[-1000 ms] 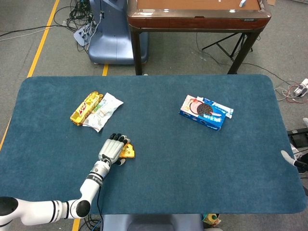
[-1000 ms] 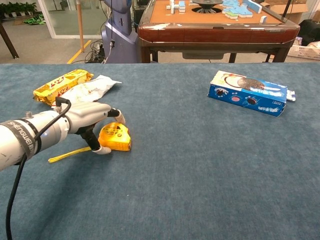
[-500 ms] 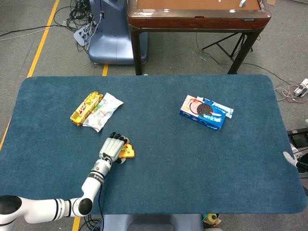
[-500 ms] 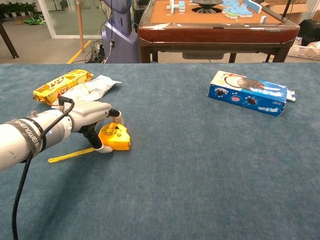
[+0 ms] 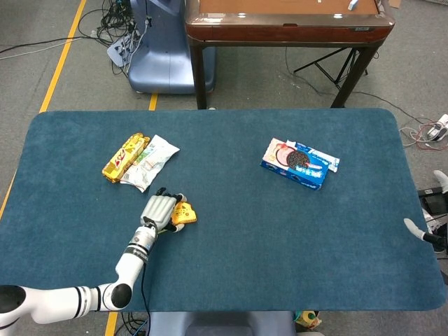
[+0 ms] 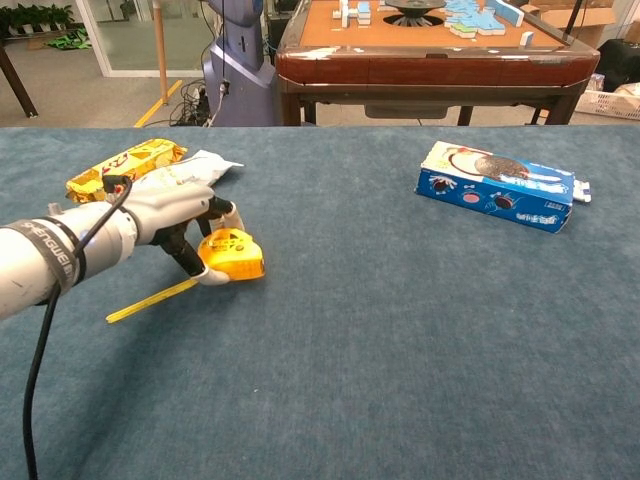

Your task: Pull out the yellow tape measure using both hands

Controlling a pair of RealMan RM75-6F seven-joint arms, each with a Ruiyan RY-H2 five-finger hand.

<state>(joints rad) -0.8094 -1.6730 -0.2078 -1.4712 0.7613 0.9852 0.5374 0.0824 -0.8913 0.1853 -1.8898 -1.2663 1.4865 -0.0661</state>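
The yellow tape measure (image 5: pixel 185 214) (image 6: pixel 236 256) sits at the left of the blue table (image 5: pixel 231 266), its case tilted up. My left hand (image 5: pixel 158 211) (image 6: pixel 168 214) grips it, fingers over the top and thumb at the front. A short length of yellow blade (image 6: pixel 150 301) runs out of the case toward the table's near left and lies flat on the cloth. Only two white-tipped fingers of my right hand (image 5: pixel 418 231) show, at the table's right edge in the head view, far from the tape measure. How its fingers lie is hidden.
A yellow snack bar (image 5: pixel 124 157) (image 6: pixel 124 167) and a white packet (image 5: pixel 150 161) (image 6: pixel 186 174) lie just behind my left hand. A blue cookie box (image 5: pixel 297 163) (image 6: pixel 497 185) lies at the right back. A brown wooden table (image 5: pixel 287 21) stands beyond the far edge.
My left hand has drawn the tape measure slightly away from me and tipped its case up. The blade's free end has slid along with it. The right hand's fingertips have shifted slightly.
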